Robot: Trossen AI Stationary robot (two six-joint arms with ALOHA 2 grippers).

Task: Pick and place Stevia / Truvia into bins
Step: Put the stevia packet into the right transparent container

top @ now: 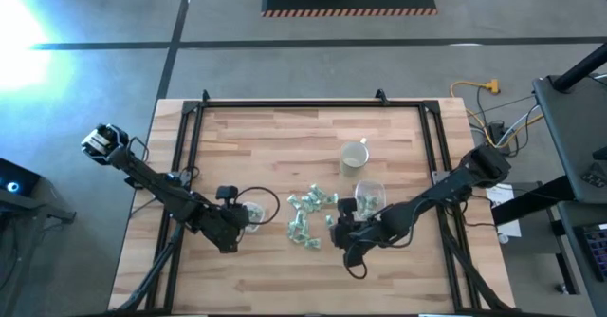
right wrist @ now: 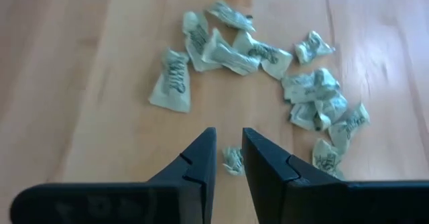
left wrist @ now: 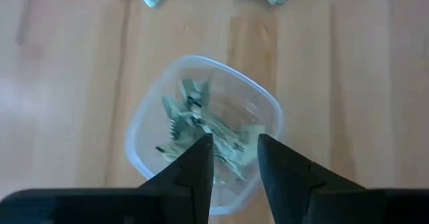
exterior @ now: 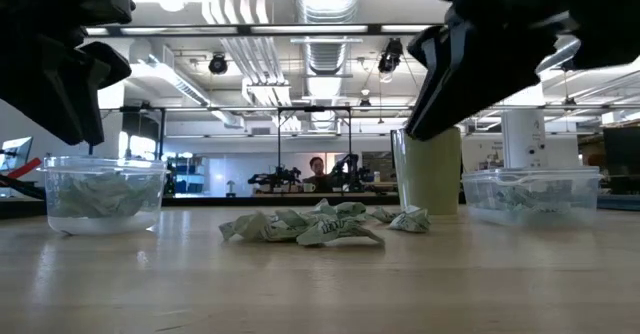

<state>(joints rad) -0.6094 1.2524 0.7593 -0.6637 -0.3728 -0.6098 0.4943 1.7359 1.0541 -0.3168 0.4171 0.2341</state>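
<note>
While my left gripper (left wrist: pixel 234 158) hung over the rounded-rectangular bin (left wrist: pixel 265 110), its fingers stood slightly parted with nothing between them, and several Stevia packets (left wrist: pixel 201 120) lay in the bin directly beneath. My right gripper (right wrist: pixel 229 158) hovered over the wooden table (top: pixel 285 146) with its fingers a narrow gap apart and empty; one small crumpled packet (right wrist: pixel 232 159) lay on the table under that gap, and the loose pile (right wrist: pixel 255 56) spread just ahead of the fingertips.

Only my wrist views showed the gaps between the fingers; from the low view both grippers were dark shapes. Only the low view showed the fill from the side: the bin under my left gripper and the other bin (exterior: pixel 530 194) each held a layer of packets. The overhead view alone showed the whole layout, with the cream mug (top: pixel 354 155) beyond my right gripper.

I counted two bins, one mug, and about fourteen loose packets in my right wrist view.
</note>
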